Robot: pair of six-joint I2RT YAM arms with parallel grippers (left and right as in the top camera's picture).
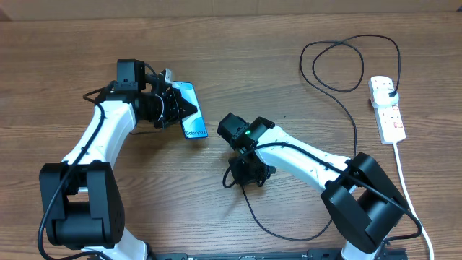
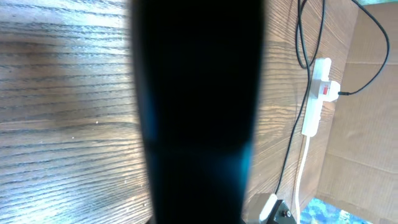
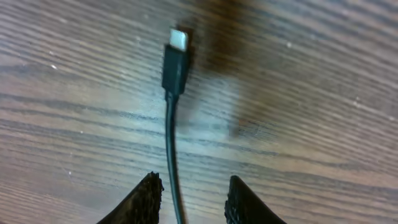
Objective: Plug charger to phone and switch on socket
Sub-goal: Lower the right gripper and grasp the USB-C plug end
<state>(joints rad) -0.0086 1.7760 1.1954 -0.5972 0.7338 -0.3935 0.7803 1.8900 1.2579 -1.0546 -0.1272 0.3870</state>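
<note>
My left gripper [image 1: 175, 105] is shut on the phone [image 1: 192, 114], whose teal screen faces up, tilted just above the table. In the left wrist view the phone [image 2: 196, 112] is a dark blur that hides the fingers. My right gripper [image 1: 245, 175] is open and low over the table at centre. The charger cable [image 3: 172, 143] runs between its fingertips [image 3: 193, 196], nearer the left one, and the connector tip [image 3: 177, 41] lies on the wood ahead. The cable [image 1: 354, 137] loops to a white plug [image 1: 390, 93] in the white socket [image 1: 387, 110] at far right.
The socket's thick white cord [image 1: 408, 191] runs down the right side towards the front edge. The socket [image 2: 318, 93] and its cord also show in the left wrist view. Cable loops [image 1: 339, 65] lie at the back right. The table is brown wood [image 1: 65, 50].
</note>
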